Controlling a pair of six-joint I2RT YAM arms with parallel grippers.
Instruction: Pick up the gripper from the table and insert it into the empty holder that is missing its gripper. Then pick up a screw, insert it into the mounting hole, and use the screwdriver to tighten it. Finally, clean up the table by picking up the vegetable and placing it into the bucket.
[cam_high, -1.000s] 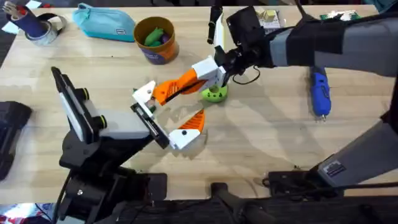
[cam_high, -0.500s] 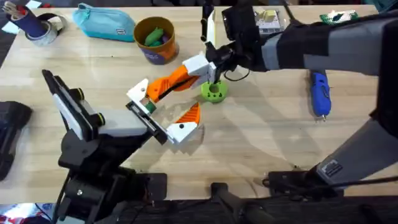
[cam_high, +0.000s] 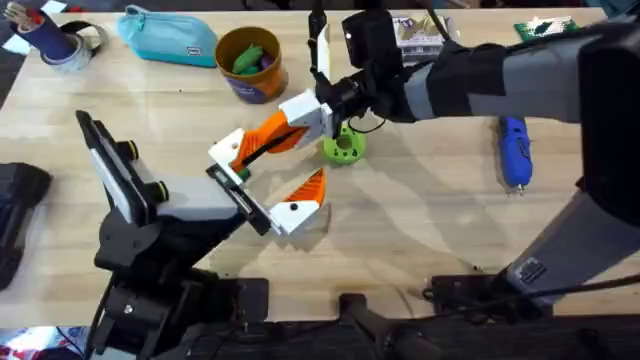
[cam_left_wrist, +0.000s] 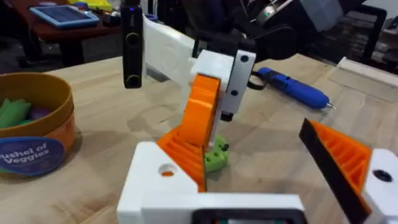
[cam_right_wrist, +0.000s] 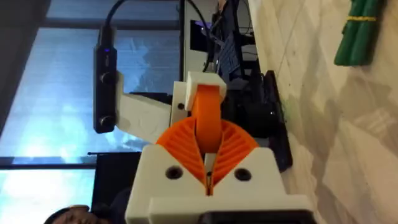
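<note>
Wooden table (cam_high: 420, 230), yellow bucket (cam_high: 250, 62) at back, blue screwdriver (cam_high: 514, 148) right. Right gripper (cam_high: 262, 142) clamped on ribbed orange gripper (cam_high: 268, 135), shifted slightly left since earlier, now meeting holder (cam_high: 229, 152) on left arm. Left gripper (cam_high: 262, 185) spread wide, roughly level.

Table (cam_high: 420, 215): pale wood, matt grain; gripper (cam_left_wrist: 202, 115): ribbed orange plastic, white base; screwdriver (cam_high: 514, 150): glossy blue plastic.
</note>
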